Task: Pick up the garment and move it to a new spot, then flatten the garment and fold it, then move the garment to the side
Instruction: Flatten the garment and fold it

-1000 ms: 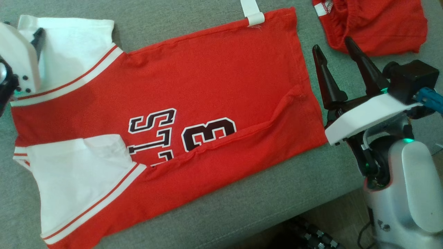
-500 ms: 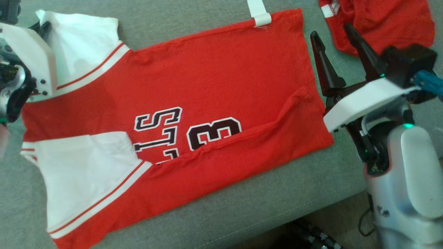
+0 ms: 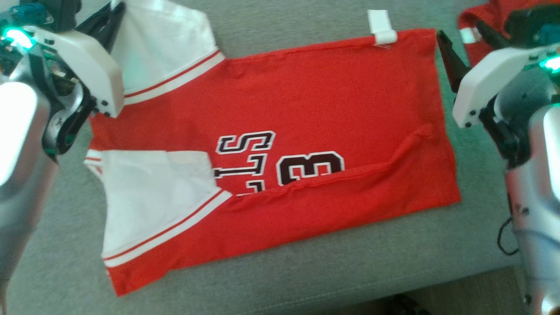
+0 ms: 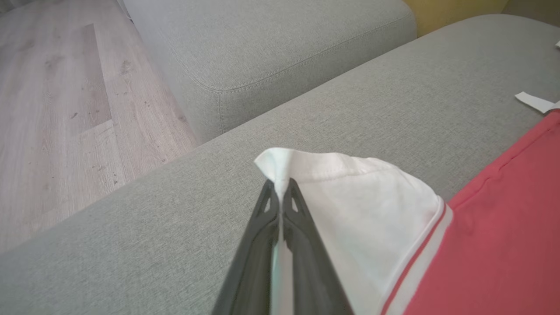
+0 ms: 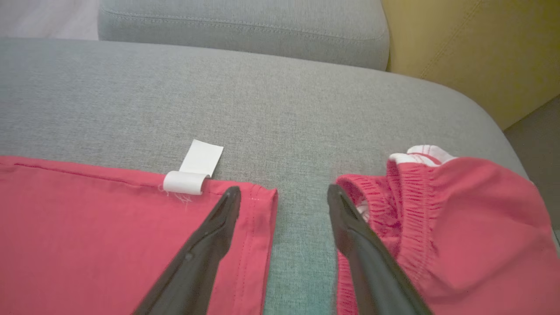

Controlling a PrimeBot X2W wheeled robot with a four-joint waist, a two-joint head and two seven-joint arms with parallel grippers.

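The garment (image 3: 306,109), a red jersey with white sleeves and dark numerals outlined in white, is spread nearly flat on the grey sofa cushion (image 3: 306,271). One of its long edges is folded over onto the body, so that part of the numerals is covered. The left end effector (image 4: 280,186) is pressed together on the outer corner of the garment's upper white sleeve (image 4: 363,192), and a small peak of white fabric is pinched between the fingertips. The right end effector (image 5: 284,194) is held spread at the garment's hem end. One finger is seen over the hem corner and the other over a pair of red shorts (image 5: 459,218), which lies just beside the garment with a strip of bare cushion between them. Whether those fingers touch any fabric cannot be told. A white tag (image 5: 194,168) sticks out from the garment's long edge, near that hem corner. The garment's second white sleeve (image 3: 153,197) is laid flat beside the folded edge.
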